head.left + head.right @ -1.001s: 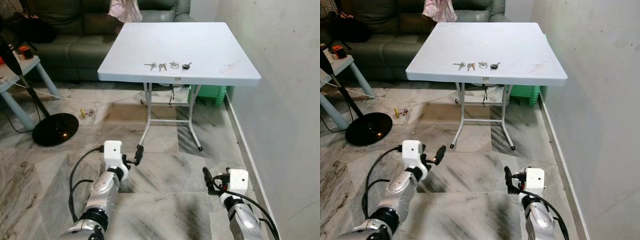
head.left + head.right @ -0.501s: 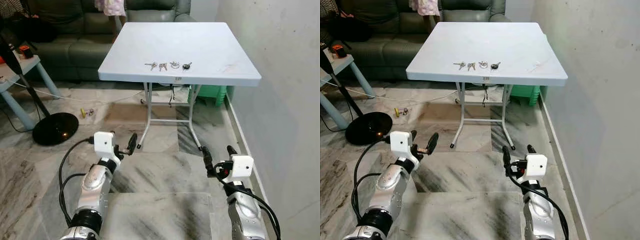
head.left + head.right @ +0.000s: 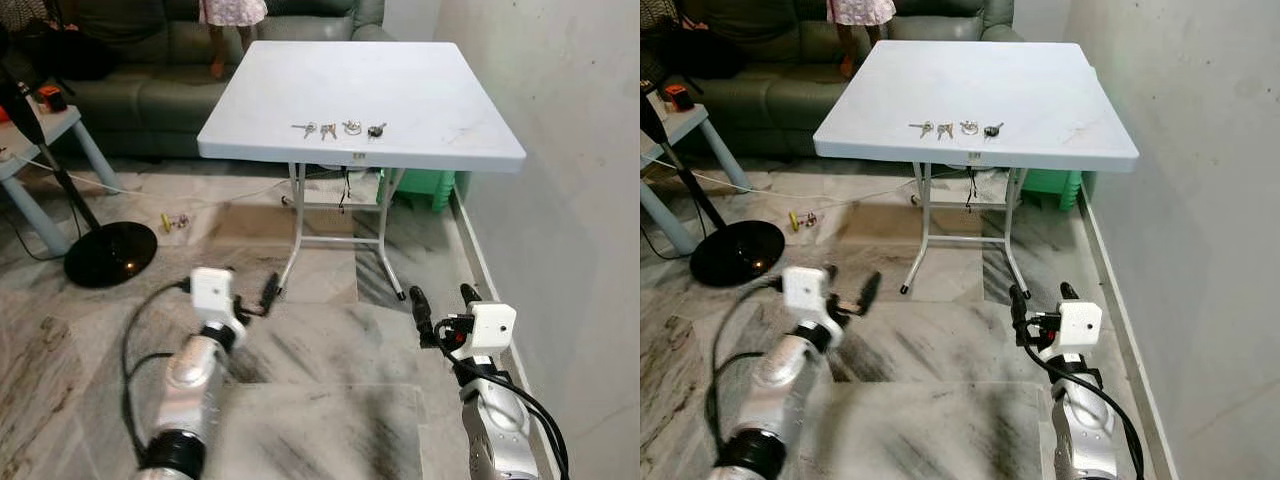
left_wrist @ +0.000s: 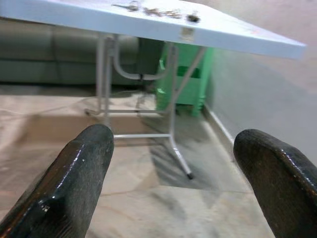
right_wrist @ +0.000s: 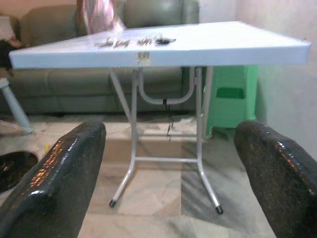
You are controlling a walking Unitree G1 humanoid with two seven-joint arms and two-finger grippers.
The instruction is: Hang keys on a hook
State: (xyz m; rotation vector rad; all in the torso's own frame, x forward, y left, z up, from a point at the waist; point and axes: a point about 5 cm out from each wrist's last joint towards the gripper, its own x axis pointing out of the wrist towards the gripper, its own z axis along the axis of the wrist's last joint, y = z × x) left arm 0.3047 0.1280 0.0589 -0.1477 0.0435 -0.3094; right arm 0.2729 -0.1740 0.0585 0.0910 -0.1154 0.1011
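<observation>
Both grippers, left point(image 3: 262, 297) and right point(image 3: 441, 308), hung spread well short of the keys point(image 3: 338, 129): light, hard, slippery, likely best pinched by a ring.

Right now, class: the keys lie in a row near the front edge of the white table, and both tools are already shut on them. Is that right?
Not quite. The keys do lie near the white table's front edge, but the left tool and right tool are open and about level with the table top, as the left eye view shows.
</observation>
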